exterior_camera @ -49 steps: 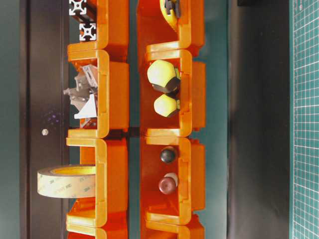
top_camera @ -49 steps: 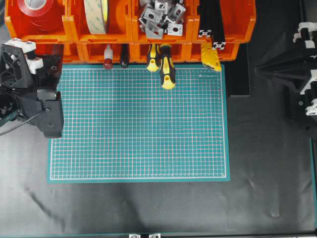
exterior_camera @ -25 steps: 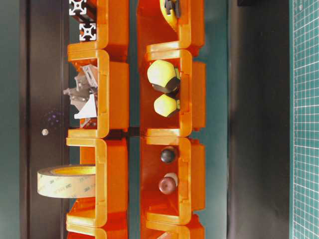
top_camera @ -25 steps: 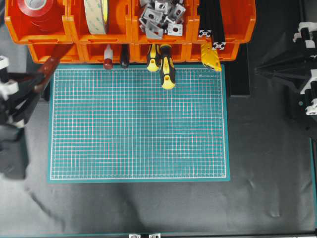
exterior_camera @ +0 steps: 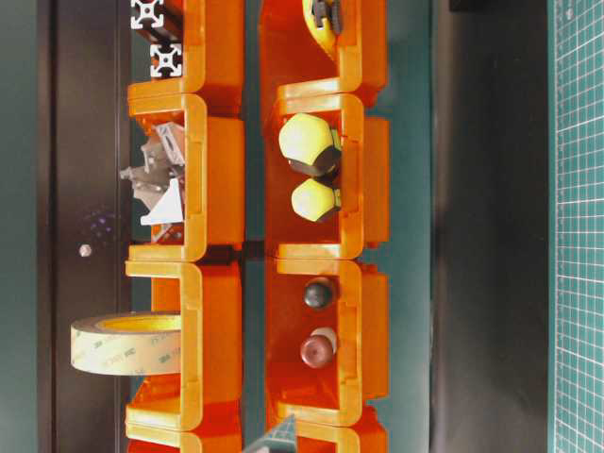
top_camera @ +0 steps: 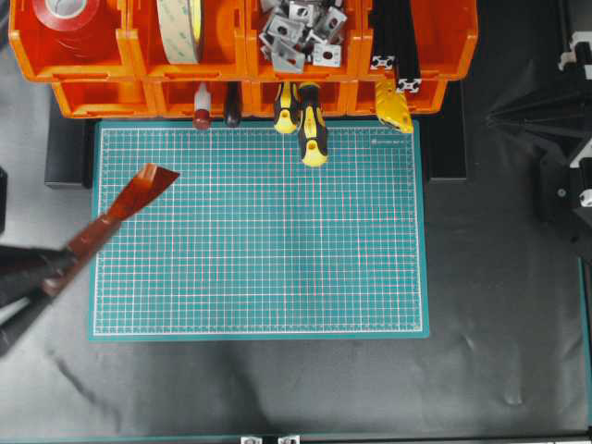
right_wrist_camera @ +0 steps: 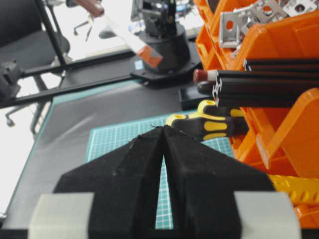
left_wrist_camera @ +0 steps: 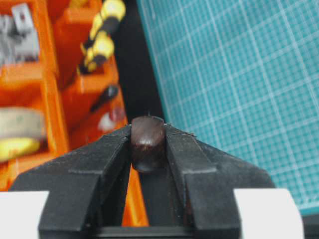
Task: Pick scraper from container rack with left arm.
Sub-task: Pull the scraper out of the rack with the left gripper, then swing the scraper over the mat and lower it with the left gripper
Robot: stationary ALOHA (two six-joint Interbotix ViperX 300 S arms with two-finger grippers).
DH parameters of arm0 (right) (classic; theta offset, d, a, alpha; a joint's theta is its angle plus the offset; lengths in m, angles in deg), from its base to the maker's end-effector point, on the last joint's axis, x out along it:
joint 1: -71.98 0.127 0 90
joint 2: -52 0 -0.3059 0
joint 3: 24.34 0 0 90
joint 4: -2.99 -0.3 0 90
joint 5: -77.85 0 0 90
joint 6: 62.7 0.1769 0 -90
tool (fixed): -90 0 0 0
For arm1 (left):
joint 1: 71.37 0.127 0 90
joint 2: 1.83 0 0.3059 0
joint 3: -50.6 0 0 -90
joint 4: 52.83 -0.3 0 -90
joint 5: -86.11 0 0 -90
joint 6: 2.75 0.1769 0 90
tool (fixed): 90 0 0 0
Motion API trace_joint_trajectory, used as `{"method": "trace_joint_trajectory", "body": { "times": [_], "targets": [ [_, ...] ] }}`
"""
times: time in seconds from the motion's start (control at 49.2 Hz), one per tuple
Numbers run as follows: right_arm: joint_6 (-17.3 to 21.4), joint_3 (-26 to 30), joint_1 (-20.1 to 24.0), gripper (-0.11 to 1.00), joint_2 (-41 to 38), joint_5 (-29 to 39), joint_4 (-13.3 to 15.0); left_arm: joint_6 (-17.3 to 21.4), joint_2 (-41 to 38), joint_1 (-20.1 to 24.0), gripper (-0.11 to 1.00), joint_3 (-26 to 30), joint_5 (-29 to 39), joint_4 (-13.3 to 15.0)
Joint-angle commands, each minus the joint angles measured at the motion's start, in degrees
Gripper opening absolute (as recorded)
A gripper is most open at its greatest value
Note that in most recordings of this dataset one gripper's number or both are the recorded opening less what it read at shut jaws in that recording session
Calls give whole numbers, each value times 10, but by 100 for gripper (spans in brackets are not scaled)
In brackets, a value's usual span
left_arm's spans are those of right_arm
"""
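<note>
Overhead: putty-knife scraper, reddish-brown wooden handle, flared shiny blade (top_camera: 125, 208), slanting above the green gridded cutting mat's (top_camera: 277, 250) left edge — clear of the two-tier orange bin rack (top_camera: 240, 55).
Left wrist: left gripper (left_wrist_camera: 148, 144) clamping the handle's butt.
Right wrist: right gripper (right_wrist_camera: 163, 130), jaws together, empty.

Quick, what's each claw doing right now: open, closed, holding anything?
Left gripper: closed on the scraper by its wooden handle.
Right gripper: closed, holding nothing.

Overhead view evenly lit, sharp; left gripper (top_camera: 28, 282) motion-blurred at the edge. Left wrist view soft, bins defocused. Right wrist view: background window glare, blown out.
</note>
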Motion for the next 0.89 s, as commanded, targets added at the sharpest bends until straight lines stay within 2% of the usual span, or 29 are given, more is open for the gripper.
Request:
{"method": "trace_joint_trajectory", "body": {
  "times": [0.0,0.122,0.305,0.406,0.528,0.691,0.874],
  "targets": [
    [1,19,-1,0,-3,2,0,-1,-26,17,20,32,-25,-4],
    [2,19,-2,0,-4,2,-1,0,-59,62,20,19,-95,-5],
    [2,19,-2,0,-2,2,-3,7,-95,139,20,-37,-253,-5],
    [2,19,-2,0,-2,2,-3,32,-109,186,20,-69,-320,-5],
    [2,19,-2,0,-3,2,-3,80,-130,244,20,-83,-384,-5],
    [3,19,-4,0,-3,2,-3,129,-156,299,20,-74,-438,-5],
    [3,19,-10,0,-3,2,-11,162,-182,325,20,-60,-468,-5]
  ]
}}
